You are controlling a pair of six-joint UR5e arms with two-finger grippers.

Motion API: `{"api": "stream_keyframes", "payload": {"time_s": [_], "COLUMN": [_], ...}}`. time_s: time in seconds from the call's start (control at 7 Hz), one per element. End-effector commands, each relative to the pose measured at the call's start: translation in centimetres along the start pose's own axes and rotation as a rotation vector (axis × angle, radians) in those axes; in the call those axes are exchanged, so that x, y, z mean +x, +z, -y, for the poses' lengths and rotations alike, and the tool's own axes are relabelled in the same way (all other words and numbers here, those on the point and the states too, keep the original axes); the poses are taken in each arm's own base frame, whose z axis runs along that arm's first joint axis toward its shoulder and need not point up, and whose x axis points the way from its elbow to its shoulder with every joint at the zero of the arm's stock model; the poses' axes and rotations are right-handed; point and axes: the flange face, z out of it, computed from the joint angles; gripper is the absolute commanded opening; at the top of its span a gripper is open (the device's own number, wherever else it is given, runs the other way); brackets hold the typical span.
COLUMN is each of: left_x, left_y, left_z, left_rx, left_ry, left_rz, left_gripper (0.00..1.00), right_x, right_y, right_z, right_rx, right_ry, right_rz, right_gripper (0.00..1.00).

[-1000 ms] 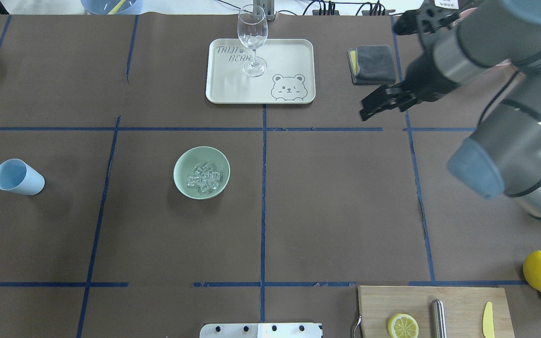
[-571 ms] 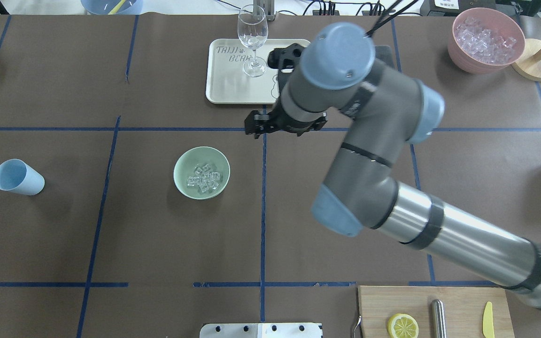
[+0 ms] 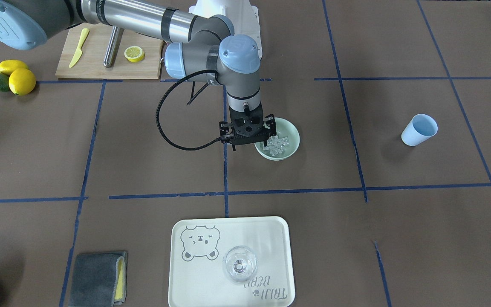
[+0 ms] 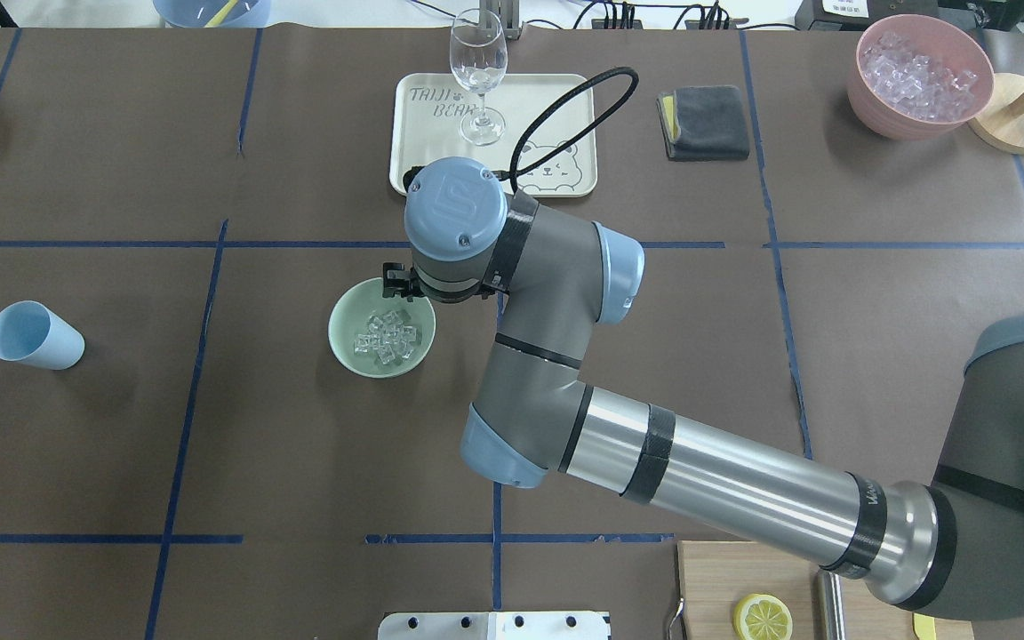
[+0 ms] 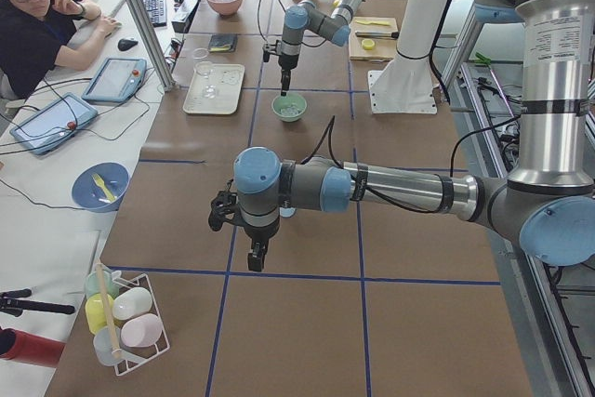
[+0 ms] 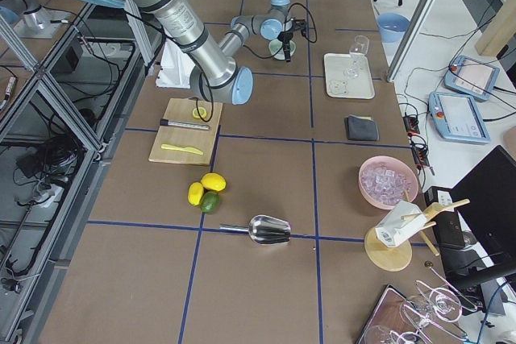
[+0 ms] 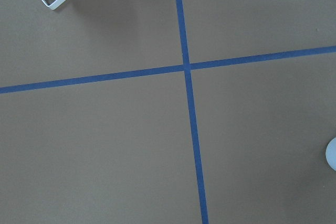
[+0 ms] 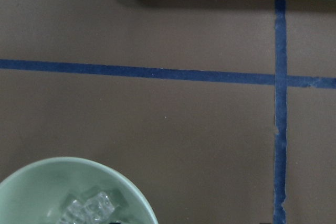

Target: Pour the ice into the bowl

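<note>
Right gripper (image 3: 249, 135) points straight down over the bowl (image 3: 289, 148), above the rim on the side away from the cup (image 3: 418, 129). Its body hides part of that rim in the front view. Fingers are hidden under the wrist in both top views, but they are wide apart. Nothing seen held.

Ice (image 3: 276, 145) is a small heap of clear cubes in the bottom of the bowl, none seen on the table around it. The right wrist view shows the bowl's rim at the lower left with a few cubes inside.

Left gripper (image 5: 252, 258) shows only in the left side view. It hangs pointing down over bare table, well apart from the bowl toward the robot's left. Cannot tell its finger state.

Cup is well apart from the bowl, on the robot's left of it.

Tray (image 4: 423, 169) lies beyond the bowl, away from the robot, not touching it. Glass (image 4: 478, 76) stands upright on the tray. Grey cloth (image 4: 709, 123) lies beyond the bowl and to the robot's right of it, past the tray. Pink bowl (image 4: 868, 89), full of ice cubes, is further right again, well apart from the bowl.

Board (image 3: 100, 55) with a lemon slice (image 3: 134, 53) sits on the robot's side of the bowl, to the robot's right.
</note>
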Motion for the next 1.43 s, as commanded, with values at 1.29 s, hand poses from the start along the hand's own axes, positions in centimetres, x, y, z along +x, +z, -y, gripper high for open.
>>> {"api": "stream_keyframes", "payload": {"time_s": [1.29], "left_x": [0.0], "left_y": [0.0], "left_z": [0.2], "left_rx": [0.003], "left_ry": [0.007], "left_rz": [-0.003], "left_gripper": [1.0], "right_x": [30.6], "right_y": [-12.9], "right_z": [7.8], "right_rx": [-0.051], "right_ry": [-0.179], "right_rz": [0.13], "right_gripper": [0.0]}}
